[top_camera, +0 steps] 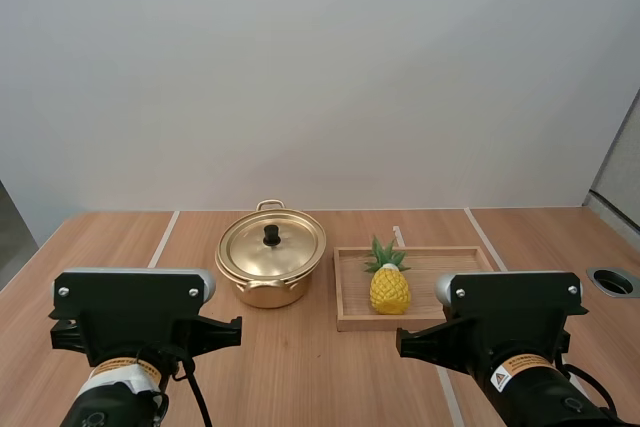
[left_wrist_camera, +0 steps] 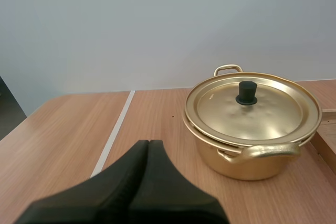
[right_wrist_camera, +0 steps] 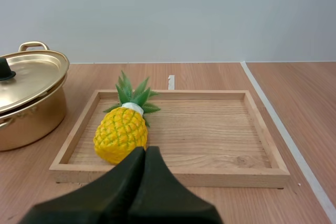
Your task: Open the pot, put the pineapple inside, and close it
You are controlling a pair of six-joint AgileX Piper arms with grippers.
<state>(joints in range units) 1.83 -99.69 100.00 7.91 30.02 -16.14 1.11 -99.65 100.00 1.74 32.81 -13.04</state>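
Fingers of the left gripper point(left_wrist_camera: 148, 144) lie pressed together as one dark wedge, holding nothing, low over the wooden table point(left_wrist_camera: 63, 129). Ahead of its tips and a little to their right, well apart from them, stands the golden pot point(left_wrist_camera: 247, 158), one side handle point(left_wrist_camera: 265, 151) turned toward the gripper. The lid point(left_wrist_camera: 262, 111) sits on the pot, its black knob point(left_wrist_camera: 246, 93) upright at the centre. The right gripper point(right_wrist_camera: 145, 150) is likewise closed on nothing, its tips near the front rim of the wooden tray point(right_wrist_camera: 210, 176). Just beyond those tips the pineapple point(right_wrist_camera: 121, 135) rests in the tray's left part, its green crown pointing away from the gripper. The pot stands just beside the tray, off to the right gripper's left.
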